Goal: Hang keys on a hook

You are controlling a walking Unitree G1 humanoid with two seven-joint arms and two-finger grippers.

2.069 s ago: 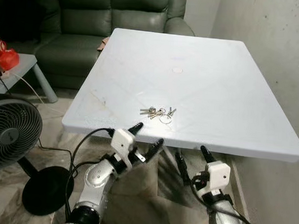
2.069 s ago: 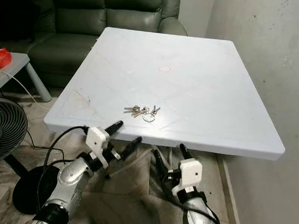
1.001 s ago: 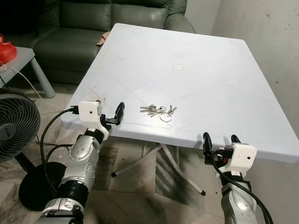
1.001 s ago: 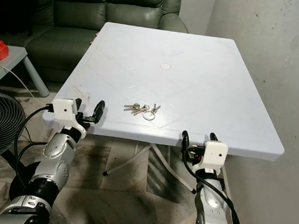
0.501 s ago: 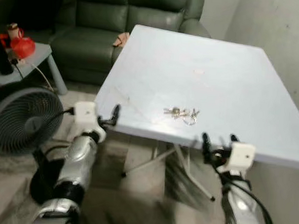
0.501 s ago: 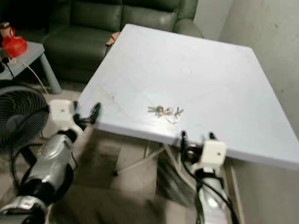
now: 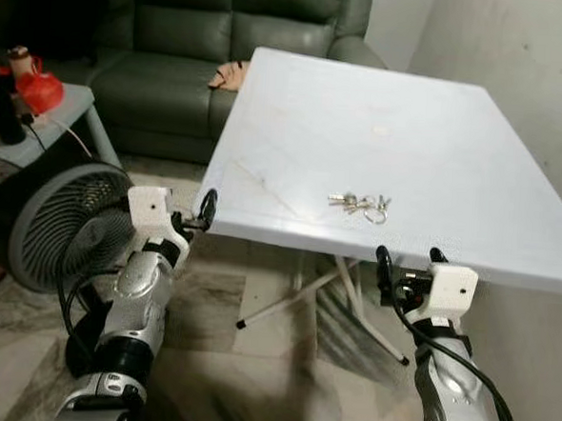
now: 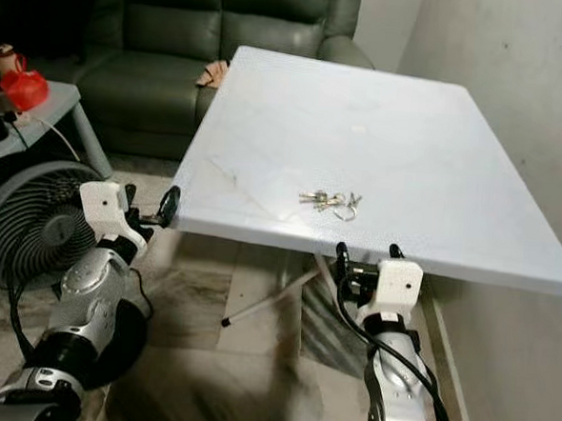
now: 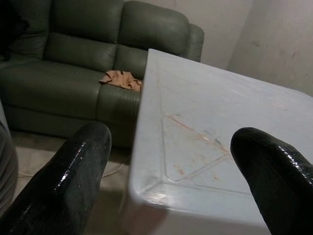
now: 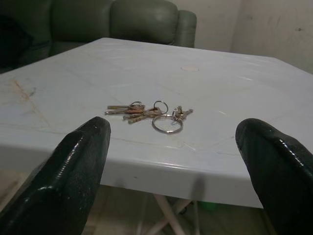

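One bunch of keys (image 7: 358, 204) lies flat on the white bench (image 7: 430, 115), near its front edge and well apart from both grippers. Nothing has touched it; it rests where it did two seconds ago.

Both arms have come up since then. From hanging low under the bench front, the right gripper (image 7: 406, 266) now sits just in front of the edge, a little above the bench top's height, directly before the keys, jaws wide apart and empty. Its wrist view looks straight across the surface at the bunch (image 10: 146, 113) between the two fingers. The left gripper (image 7: 203, 210) has risen to the bench's near left corner, jaws likewise apart and holding nothing.

The whole view has also slid rightward, so the robot has turned or stepped; a floor fan (image 7: 61, 221) and green sofa (image 7: 177, 42) stand to the left.

Assessment: approach stage only. Right gripper is aligned for the pickup. No hook is visible in any view, so the hanging point remains to be found.
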